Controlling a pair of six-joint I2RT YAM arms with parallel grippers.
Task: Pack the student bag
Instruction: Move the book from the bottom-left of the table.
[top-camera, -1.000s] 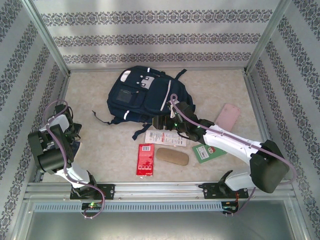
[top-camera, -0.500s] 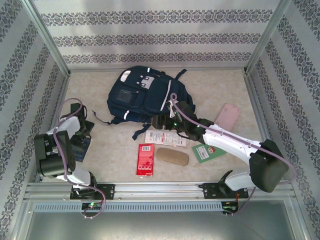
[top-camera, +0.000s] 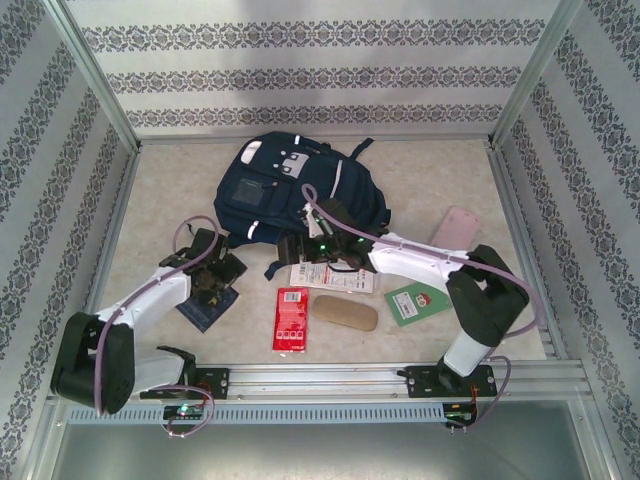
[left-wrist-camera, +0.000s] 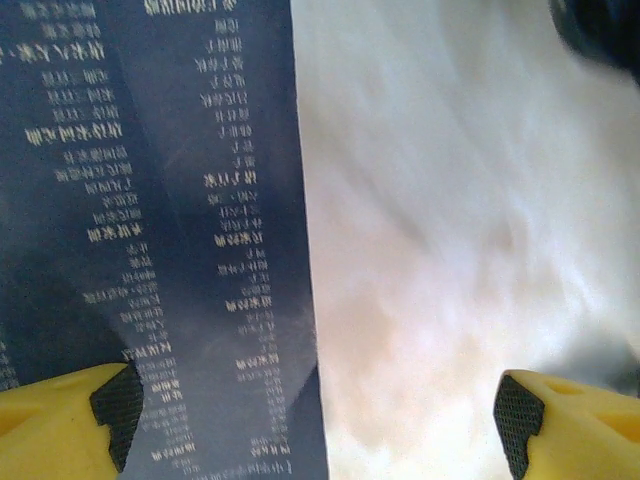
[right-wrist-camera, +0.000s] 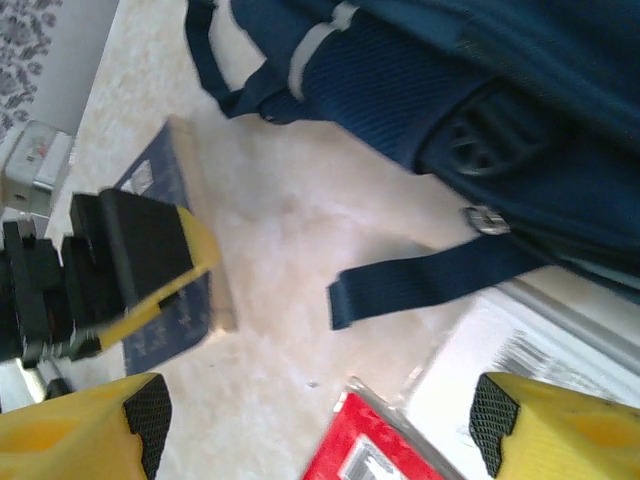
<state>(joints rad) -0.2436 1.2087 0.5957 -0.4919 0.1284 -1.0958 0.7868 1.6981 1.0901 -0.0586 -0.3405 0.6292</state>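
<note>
The left gripper (left-wrist-camera: 315, 422) hung low with its jaws spread wide and nothing between them. It straddled the long edge of a thin dark blue book with pale printed lines on its cover (left-wrist-camera: 150, 250), one yellow finger over the cover and the other over the bare beige marbled tabletop (left-wrist-camera: 450, 250). The book lay flat, so closing there would likely pinch nothing, or only skid the book sideways. A fingertip would probably have to catch under the edge first.

The right gripper (right-wrist-camera: 320, 430) was likewise open and empty. It hovered above a flat red packet (right-wrist-camera: 375, 450) and a white printed packet (right-wrist-camera: 540, 340), just beside a loose navy webbing strap (right-wrist-camera: 420, 280). That strap could snag a finger if the gripper dropped or swept across it.

The student bag (top-camera: 300, 185), a navy fabric backpack with thin white stripes and pale front patches, lay front-up at the back of the table, near both grippers. No open mouth could be made out from above, so anything carried over might have nowhere to go. With the two grippers so close together, a careless reach risked a collision.
</note>
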